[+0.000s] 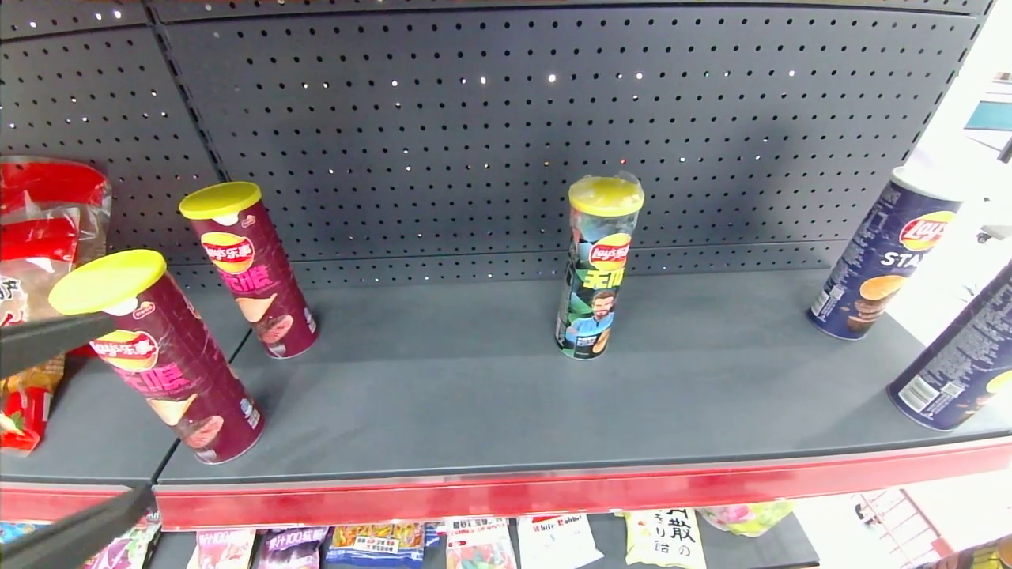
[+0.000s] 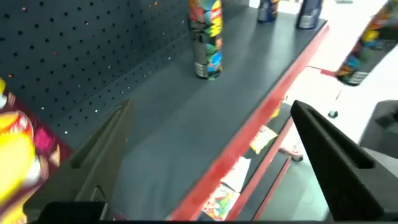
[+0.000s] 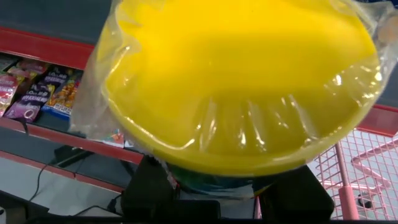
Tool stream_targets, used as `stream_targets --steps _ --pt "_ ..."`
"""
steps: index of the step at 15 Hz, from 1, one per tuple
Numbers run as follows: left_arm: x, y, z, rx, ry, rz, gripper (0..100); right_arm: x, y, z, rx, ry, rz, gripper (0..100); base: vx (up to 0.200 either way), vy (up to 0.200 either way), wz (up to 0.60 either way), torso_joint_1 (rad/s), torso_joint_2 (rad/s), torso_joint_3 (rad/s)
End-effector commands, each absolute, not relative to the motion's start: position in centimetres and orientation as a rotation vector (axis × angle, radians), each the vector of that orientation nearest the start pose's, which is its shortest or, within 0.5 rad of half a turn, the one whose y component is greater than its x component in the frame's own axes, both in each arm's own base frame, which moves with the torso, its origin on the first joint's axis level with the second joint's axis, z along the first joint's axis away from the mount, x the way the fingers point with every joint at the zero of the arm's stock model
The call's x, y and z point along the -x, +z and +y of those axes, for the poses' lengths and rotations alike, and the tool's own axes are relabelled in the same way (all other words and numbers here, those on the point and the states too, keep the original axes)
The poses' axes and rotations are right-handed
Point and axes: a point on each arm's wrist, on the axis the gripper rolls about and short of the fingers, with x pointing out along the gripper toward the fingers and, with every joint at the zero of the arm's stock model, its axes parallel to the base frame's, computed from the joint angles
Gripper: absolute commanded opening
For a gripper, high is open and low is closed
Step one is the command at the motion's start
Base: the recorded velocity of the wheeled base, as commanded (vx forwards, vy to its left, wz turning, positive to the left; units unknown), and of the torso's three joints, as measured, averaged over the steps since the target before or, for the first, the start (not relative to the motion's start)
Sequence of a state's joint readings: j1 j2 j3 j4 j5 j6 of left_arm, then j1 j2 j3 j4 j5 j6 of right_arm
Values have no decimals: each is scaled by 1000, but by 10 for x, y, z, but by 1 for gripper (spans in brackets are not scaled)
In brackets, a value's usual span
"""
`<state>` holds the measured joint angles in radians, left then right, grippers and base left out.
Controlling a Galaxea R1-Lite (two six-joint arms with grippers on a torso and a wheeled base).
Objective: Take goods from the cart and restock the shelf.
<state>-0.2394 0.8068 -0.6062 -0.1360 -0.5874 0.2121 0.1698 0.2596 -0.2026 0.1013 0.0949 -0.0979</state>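
Two maroon chip cans with yellow lids stand at the left of the grey shelf (image 1: 474, 395), one at the back (image 1: 249, 269) and one at the front (image 1: 162, 359). A green can (image 1: 597, 269) stands mid-shelf. My left gripper (image 1: 126, 411) hangs open before the shelf edge, its fingers (image 2: 106, 149) spread with nothing between them. The front maroon can (image 2: 15, 158) is just outside one finger. My right gripper (image 3: 217, 196) is shut on a chip can (image 3: 242, 81) with a film-wrapped yellow lid. It holds the can off the shelf, in front of the red edge.
Two navy cans (image 1: 881, 257) (image 1: 961, 356) stand at the shelf's right end. Red snack bags (image 1: 39, 237) fill the far left. Packets (image 1: 474, 541) line the lower shelf. A pink cart (image 3: 367, 180) sits beside the held can. Bare shelf lies on both sides of the green can.
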Motion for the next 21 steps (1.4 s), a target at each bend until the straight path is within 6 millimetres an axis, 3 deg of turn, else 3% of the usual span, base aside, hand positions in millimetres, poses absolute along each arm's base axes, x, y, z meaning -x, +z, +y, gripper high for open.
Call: stream_targets --steps 1,4,8,9,13,15,18,21 --pt "-134 261 -70 -208 -867 83 100 10 126 0 103 272 145 0 0 0 0 0 0 0" --pt "-180 271 -108 -220 -880 128 100 10 127 0 103 276 147 0 0 0 0 0 0 0" --pt "-208 266 -152 -247 -914 171 100 10 127 0 103 274 142 0 0 0 0 0 0 0" --pt "-222 264 -169 -251 -930 184 100 11 128 0 103 275 136 0 0 0 0 0 0 0" --pt "-260 245 -201 -256 -946 225 100 10 128 0 103 275 140 0 0 0 0 0 0 0" --pt "-283 237 -220 -244 -948 157 100 10 128 0 100 273 138 0 0 0 0 0 0 0" --pt "-291 234 -242 -224 -984 147 100 11 128 0 99 273 135 0 0 0 0 0 0 0" --pt "-299 229 -252 -224 -1003 144 100 10 128 0 98 273 137 0 0 0 0 0 0 0"
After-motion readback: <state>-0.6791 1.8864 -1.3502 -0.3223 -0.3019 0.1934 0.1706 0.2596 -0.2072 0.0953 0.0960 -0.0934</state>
